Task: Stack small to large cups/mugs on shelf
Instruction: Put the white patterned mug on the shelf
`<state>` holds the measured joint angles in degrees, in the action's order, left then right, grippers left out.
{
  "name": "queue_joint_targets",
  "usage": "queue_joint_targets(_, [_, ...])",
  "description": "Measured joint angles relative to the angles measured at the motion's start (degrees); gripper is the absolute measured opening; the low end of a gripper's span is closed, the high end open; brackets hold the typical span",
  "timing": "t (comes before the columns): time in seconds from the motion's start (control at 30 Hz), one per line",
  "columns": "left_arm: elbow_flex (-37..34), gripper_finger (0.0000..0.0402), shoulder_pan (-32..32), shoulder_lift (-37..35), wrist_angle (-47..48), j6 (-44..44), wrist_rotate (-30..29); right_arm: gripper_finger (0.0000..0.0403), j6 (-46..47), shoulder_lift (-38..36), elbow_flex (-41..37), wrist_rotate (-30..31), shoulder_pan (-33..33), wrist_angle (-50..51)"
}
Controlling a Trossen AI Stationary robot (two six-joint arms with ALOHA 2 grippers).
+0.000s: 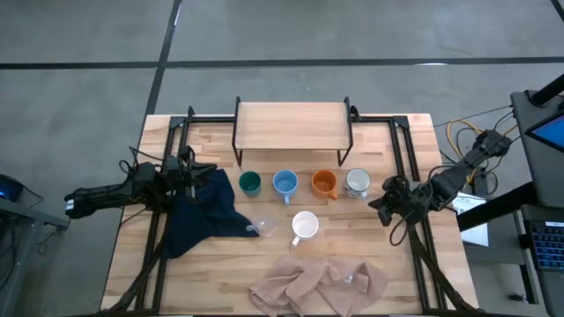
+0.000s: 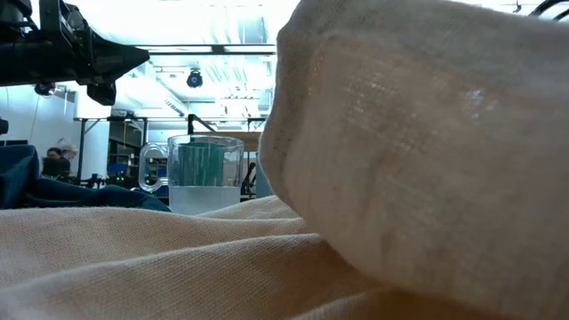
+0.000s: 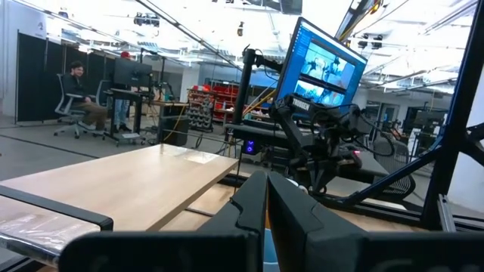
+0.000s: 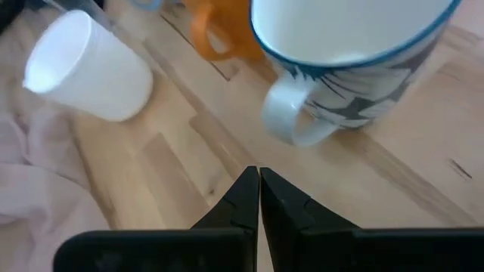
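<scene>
Four mugs stand in a row in front of the shelf (image 1: 291, 125): dark green (image 1: 250, 183), light blue (image 1: 285, 183), orange (image 1: 324, 182) and white with a dark pattern (image 1: 358, 182). Nearer stand a plain white mug (image 1: 305, 225) and a clear glass cup (image 1: 263, 225). My right gripper (image 1: 385, 201) is shut and slants down at the table, just right of the patterned mug (image 4: 355, 45), whose handle (image 4: 291, 117) is apart from the fingertips. My left gripper (image 1: 192, 170) is shut at the table's left, above a dark blue cloth; nothing is between its fingers (image 3: 266, 211).
A dark blue cloth (image 1: 204, 211) lies left of the mugs. A crumpled beige cloth (image 1: 319, 286) lies at the near edge and fills most of the low view. Black rails (image 1: 401, 150) run along the table's sides. Bare wood shows between the mug row and the beige cloth.
</scene>
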<state>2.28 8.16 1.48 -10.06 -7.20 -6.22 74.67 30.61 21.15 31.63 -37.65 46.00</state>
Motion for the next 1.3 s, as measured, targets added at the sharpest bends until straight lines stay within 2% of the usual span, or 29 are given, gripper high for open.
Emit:
queue_joint_targets(0.23, [0.0,0.0,0.0,0.0,0.0,0.0,0.2,0.0009,-1.7,0.0,3.8,1.4,0.0,1.1])
queue_joint_targets(0.47, [0.0,0.0,0.0,0.0,-1.5,0.0,0.8,0.0012,0.1,2.9,4.8,-1.5,0.2,4.5])
queue_joint_targets(0.6, [0.1,0.0,0.0,0.0,-3.4,0.0,1.8,0.004,2.1,5.6,4.8,-1.9,0.2,4.3])
queue_joint_targets(0.93, [0.0,0.0,0.0,0.0,-4.5,0.0,3.0,0.0151,-1.3,12.4,4.8,0.1,0.2,0.3])
queue_joint_targets(1.1, [0.1,0.0,0.0,0.0,-4.5,0.0,3.0,0.017,-1.2,14.5,4.8,7.3,0.2,-3.3])
queue_joint_targets(1.3, [0.0,0.0,0.0,0.1,-4.5,-0.1,3.2,0.0171,-0.8,16.7,5.0,9.0,1.5,-3.6])
